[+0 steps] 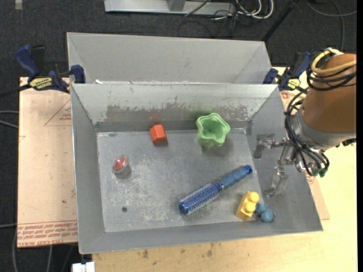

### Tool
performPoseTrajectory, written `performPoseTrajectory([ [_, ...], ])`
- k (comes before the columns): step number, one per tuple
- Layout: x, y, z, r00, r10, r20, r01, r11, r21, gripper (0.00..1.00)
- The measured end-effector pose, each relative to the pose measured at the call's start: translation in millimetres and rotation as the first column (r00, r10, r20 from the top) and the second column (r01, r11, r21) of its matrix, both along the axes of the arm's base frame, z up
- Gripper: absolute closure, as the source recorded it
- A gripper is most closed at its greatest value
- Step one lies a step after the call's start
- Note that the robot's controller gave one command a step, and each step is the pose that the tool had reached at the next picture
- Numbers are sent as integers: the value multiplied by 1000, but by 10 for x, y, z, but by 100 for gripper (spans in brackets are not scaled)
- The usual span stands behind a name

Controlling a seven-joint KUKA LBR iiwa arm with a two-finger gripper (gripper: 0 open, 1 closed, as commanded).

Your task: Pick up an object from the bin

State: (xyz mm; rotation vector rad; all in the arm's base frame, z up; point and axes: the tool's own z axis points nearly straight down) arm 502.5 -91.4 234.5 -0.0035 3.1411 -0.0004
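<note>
Gripper (270,169) sits low at the bin's (170,222) right wall, claw spread, nothing between the prongs. It is not over any item. Nearest are the blue hairbrush (214,190), whose handle end is just to its left, and a small yellow plastic toy (247,205) touching a blue blob (265,214) in the near right corner.

Likeliest pick is the hairbrush, lying flat mid-floor right of centre. The long axis runs diagonally, with the bristle head towards the lower left and the handle pointing up-right at the gripper. It is probably light, rigid plastic. The handle looks smooth and round, so it may roll or slip, and the bristles would give under a pinch. Best hold is across the handle near the neck, with the claw turned square to that diagonal.

The yellow toy is small, stiff and chunky but crowded by the wall — a tighter approach.

Well apart from the gripper are a green scalloped cup (212,130), upright by the back wall, an orange block (158,134) and a small red-topped round piece (120,165) at the left.
</note>
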Motion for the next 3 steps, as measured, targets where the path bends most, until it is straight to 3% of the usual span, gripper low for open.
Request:
performPoseTrajectory([
  [1,379,268,-1480,999,47,-6,-47,999,2,0],
  [2,392,258,-1436,999,46,0,-46,999,0,100],
  [3,155,328,23,995,98,8,-98,995,-2,100],
])
